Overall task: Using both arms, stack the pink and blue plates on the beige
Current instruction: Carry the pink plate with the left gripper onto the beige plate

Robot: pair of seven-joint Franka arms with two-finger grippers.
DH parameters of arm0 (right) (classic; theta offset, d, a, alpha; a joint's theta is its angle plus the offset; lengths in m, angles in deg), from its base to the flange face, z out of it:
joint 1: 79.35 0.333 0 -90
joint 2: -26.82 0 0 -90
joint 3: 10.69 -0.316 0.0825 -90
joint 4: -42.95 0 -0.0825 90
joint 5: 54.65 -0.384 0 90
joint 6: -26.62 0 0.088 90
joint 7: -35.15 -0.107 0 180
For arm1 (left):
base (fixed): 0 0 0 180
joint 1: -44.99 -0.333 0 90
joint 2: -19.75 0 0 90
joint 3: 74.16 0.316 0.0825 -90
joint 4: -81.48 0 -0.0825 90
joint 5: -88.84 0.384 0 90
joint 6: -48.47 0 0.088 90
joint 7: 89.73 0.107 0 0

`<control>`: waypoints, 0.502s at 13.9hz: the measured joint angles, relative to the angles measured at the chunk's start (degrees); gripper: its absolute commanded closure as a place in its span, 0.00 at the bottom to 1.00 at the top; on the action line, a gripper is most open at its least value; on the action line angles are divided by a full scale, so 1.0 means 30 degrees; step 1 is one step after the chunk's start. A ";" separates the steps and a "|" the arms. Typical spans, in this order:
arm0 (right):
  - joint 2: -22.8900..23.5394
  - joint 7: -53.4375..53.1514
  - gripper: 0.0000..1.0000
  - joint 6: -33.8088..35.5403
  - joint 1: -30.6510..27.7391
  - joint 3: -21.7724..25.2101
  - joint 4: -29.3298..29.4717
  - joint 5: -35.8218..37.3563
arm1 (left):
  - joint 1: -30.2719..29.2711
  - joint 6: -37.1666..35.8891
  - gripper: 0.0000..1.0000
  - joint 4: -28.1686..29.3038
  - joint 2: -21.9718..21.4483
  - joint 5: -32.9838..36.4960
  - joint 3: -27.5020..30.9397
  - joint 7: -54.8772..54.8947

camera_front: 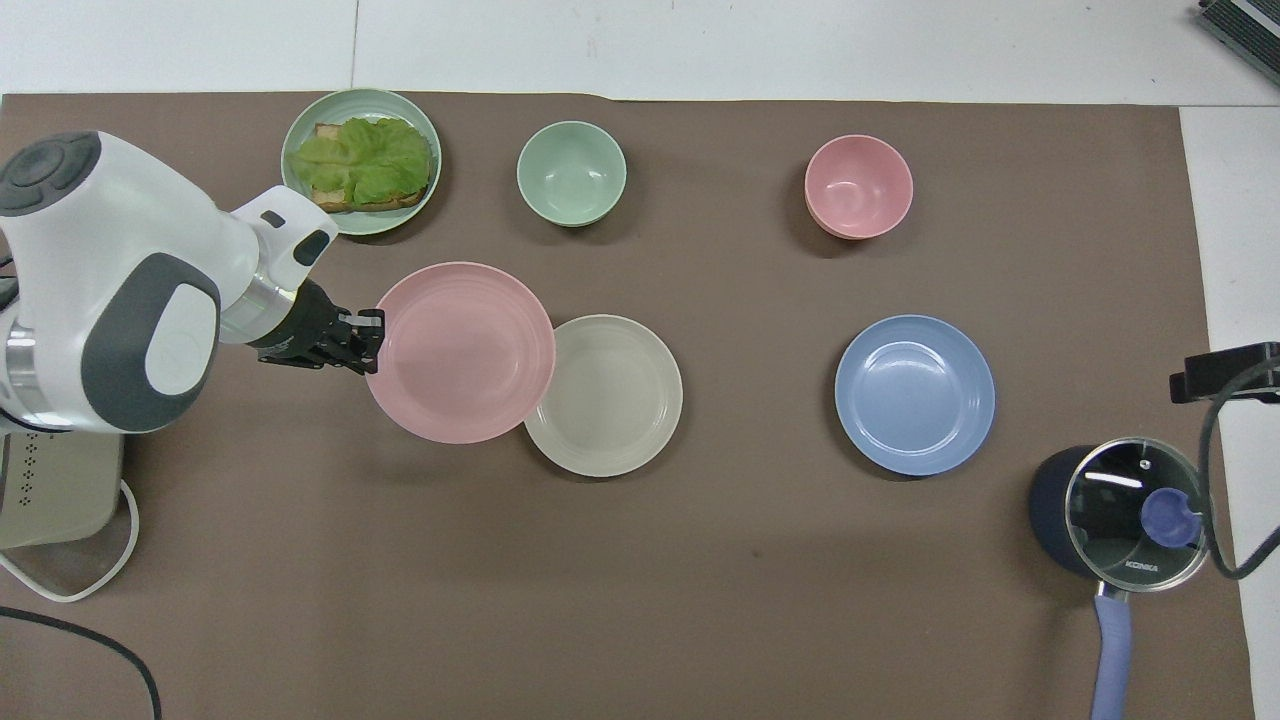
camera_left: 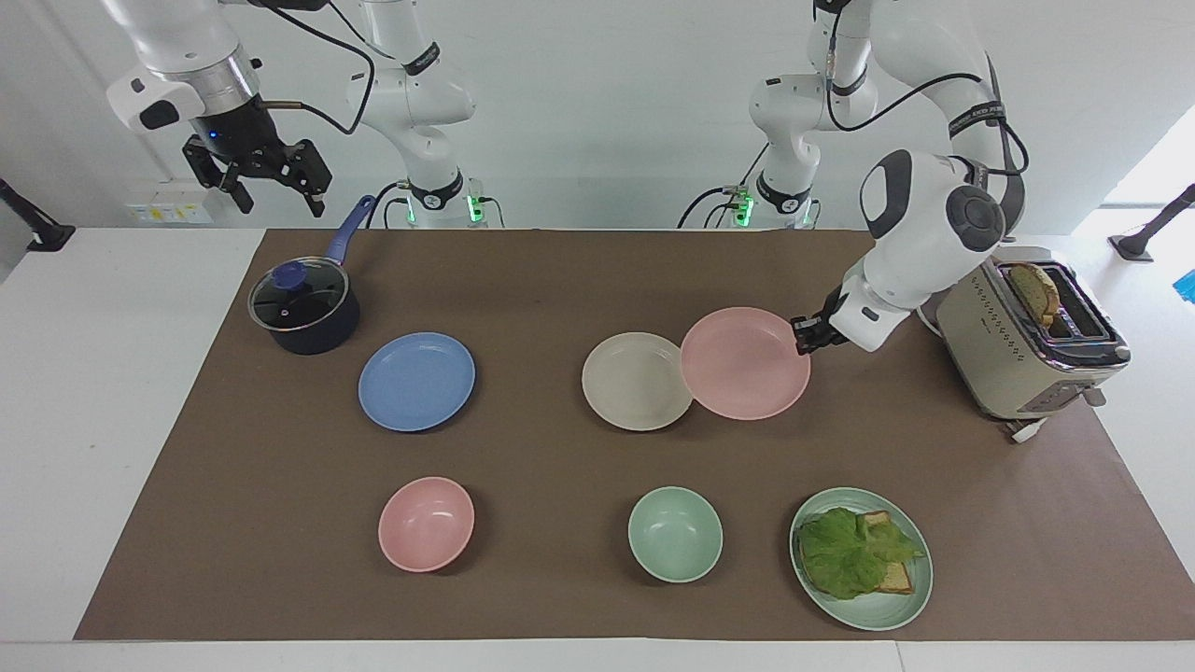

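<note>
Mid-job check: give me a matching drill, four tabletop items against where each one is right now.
Things:
1. pink plate
2. blue plate
3. beige plate
4. pot

States:
A. lidded, at the right arm's end of the table
B. lying alone between pot and beige plate
C. held at its rim by the left end effector
D. partly overlapped by the pink plate

Pairs: 1-C, 2-B, 3-D, 4-A
</note>
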 measured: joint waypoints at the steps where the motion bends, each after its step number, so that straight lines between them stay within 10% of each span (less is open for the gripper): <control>1: 0.0000 0.0000 0.00 0.0000 0.0000 0.0000 0.0000 0.0000 | 0.0238 0.0373 1.00 0.0023 0.0000 -0.0467 0.0008 -0.0100; 7: 0.0000 0.0000 0.00 0.0000 0.0000 0.0000 0.0000 0.0000 | 0.2566 0.2480 1.00 0.0512 0.0104 -0.1179 -0.0004 -0.2266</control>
